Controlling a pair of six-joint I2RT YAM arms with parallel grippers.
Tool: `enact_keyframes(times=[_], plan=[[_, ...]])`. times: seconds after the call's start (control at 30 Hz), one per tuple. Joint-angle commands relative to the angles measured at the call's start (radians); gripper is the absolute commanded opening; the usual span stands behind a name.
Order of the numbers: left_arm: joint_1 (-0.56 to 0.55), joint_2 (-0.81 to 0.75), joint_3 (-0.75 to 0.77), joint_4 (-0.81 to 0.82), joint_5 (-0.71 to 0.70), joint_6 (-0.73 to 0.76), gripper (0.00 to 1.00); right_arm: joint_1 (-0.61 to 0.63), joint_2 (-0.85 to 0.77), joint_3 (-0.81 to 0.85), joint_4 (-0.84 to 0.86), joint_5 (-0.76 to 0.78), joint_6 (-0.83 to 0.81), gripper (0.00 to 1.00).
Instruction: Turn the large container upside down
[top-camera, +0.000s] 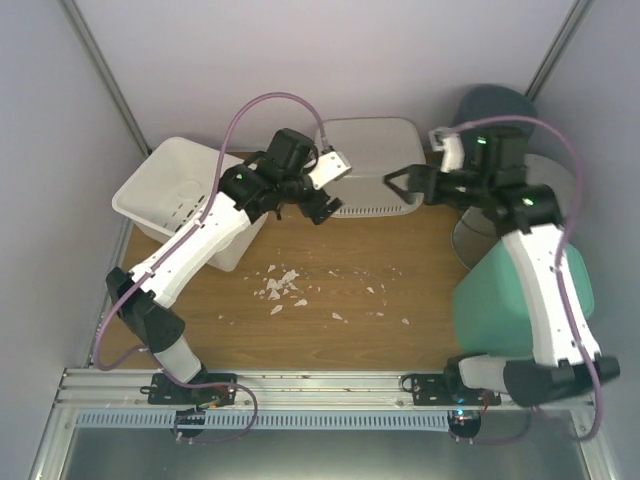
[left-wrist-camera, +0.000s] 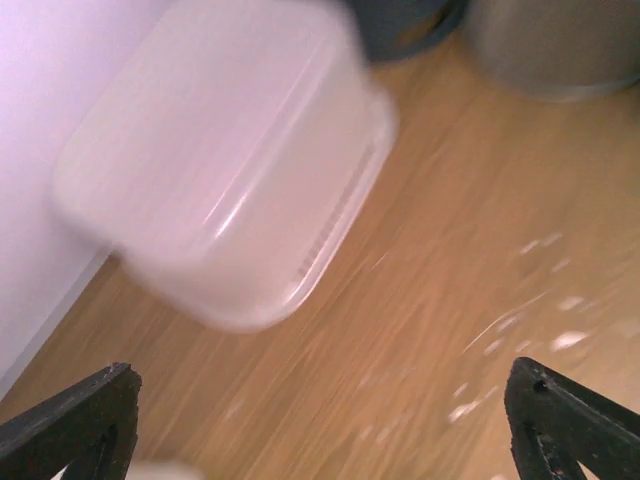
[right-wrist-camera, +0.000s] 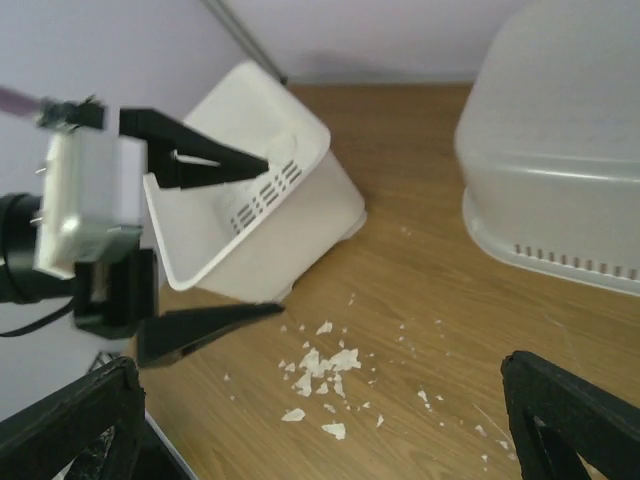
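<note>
We are seeing the container (top-camera: 372, 150) sitting rim-down at the middle of the surface's (top-camera: 340, 260) back edge, its base facing up and its slotted rim lying on the wood. Our left claw (top-camera: 338, 190) is hovering just off the container's left front corner, jaws spread wide with nothing between them. Our right claw (top-camera: 400, 186) is hanging at the right front corner, jaws likewise wide apart and empty. As far as we can tell, neither is touching the container.

A white basket (top-camera: 175, 195) is leaning tilted at the left edge against the wall, its opening turned up. On the right, a dark bin (top-camera: 495, 100) is standing in the back corner and a grey pot (top-camera: 468, 238) is sitting in front of it. A teal tub (top-camera: 490, 300) is filling the near right corner under our right arm. Crumbs (top-camera: 282, 287) are lying scattered across the middle.

The open room is running from the container's front rim to the near edge, between basket and tub. The back wall is closing in right behind the container.
</note>
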Motion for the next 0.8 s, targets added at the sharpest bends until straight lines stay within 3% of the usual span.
enact_keyframes(times=[0.0, 0.13, 0.33, 0.6, 0.77], plan=[[0.092, 0.028, -0.097, -0.166, -0.272, 0.106, 0.97, 0.209, 0.140, 0.105, -0.060, 0.265, 0.016, 0.96], [0.204, 0.033, -0.207, -0.215, -0.293, 0.100, 0.87, 0.303, 0.158, 0.078, -0.072, 0.405, 0.085, 0.96], [0.291, 0.040, -0.295, -0.142, -0.351, 0.110, 0.84, 0.412, 0.111, -0.078, -0.162, 0.547, 0.168, 0.95], [0.303, 0.088, -0.252, -0.132, -0.434, 0.116, 0.80, 0.422, -0.060, -0.385, -0.194, 0.641, 0.345, 0.95], [0.279, 0.021, -0.201, -0.126, -0.418, 0.124, 0.80, 0.423, -0.102, -0.547, -0.199, 0.663, 0.413, 0.96]])
